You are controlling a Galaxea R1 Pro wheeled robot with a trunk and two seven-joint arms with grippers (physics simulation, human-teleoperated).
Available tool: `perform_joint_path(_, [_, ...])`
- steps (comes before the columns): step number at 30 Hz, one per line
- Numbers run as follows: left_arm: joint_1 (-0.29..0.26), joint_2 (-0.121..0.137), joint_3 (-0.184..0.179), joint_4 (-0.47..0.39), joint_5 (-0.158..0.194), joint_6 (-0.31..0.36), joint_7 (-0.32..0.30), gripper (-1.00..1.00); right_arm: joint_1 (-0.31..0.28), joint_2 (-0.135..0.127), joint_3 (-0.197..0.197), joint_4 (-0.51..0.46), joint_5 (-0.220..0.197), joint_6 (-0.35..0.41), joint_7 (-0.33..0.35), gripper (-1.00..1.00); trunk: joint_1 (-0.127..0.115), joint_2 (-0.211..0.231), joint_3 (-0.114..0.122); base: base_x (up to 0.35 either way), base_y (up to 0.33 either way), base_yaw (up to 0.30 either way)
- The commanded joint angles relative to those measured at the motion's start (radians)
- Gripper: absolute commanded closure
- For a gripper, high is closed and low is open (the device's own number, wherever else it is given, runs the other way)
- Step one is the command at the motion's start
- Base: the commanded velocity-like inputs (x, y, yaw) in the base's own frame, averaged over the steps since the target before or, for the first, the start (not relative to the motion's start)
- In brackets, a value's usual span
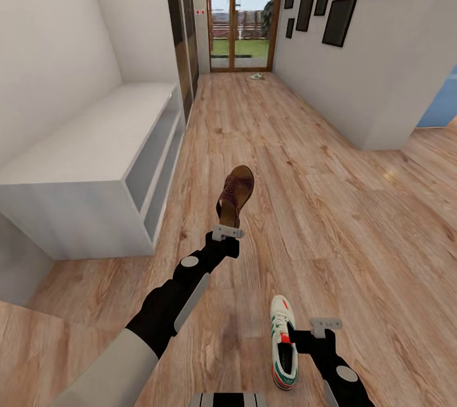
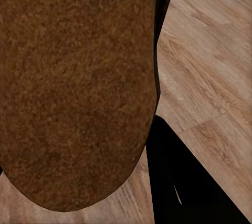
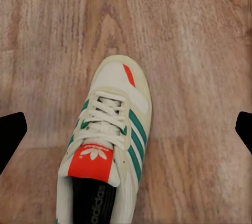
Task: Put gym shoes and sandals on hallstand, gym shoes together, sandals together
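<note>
My left gripper (image 1: 227,232) is shut on the heel end of a dark brown sandal (image 1: 237,193), held up over the corridor floor with its toe pointing away from me. Its tan insole (image 2: 79,87) takes up most of the left wrist view. The white hallstand (image 1: 89,153) stands against the left wall, to the left of the held sandal. A white gym shoe (image 1: 283,342) with green stripes and a red tongue lies on the floor near me. My right gripper (image 1: 325,326) is just right of it, open, its fingertips (image 3: 10,132) wide apart and off the gym shoe (image 3: 110,140).
A small pale shoe-like object (image 1: 256,77) lies far down the corridor by the glass door (image 1: 241,13). Dark cabinet doors (image 1: 181,26) follow the hallstand on the left. On the right wall hang picture frames (image 1: 336,20), and a wall corner (image 1: 381,134) juts out there.
</note>
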Motion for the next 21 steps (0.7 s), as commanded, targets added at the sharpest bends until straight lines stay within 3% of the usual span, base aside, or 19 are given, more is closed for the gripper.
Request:
perform_joint_path(1, [0.000, 0.000, 0.000, -0.001, 0.005, 0.006, 0.000, 1.00, 0.000, 0.001, -0.001, -0.002, -0.001, 0.005, -0.001, -1.00, 0.000, 0.000, -0.001, 0.000, 0.000, 0.000])
perform_joint_path(8, [0.000, 0.000, 0.000, -0.001, 0.006, 0.006, 0.000, 1.00, 0.000, 0.001, 0.000, -0.003, -0.001, 0.005, -0.003, -1.00, 0.000, 0.000, -0.001, 0.000, 0.000, 0.001])
perform_joint_path(21, [0.000, 0.000, 0.000, -0.001, 0.006, 0.007, 0.000, 1.00, 0.000, 0.001, 0.001, -0.001, -0.001, 0.015, -0.002, -1.00, 0.006, -0.003, -0.069, 0.000, 0.000, 0.087])
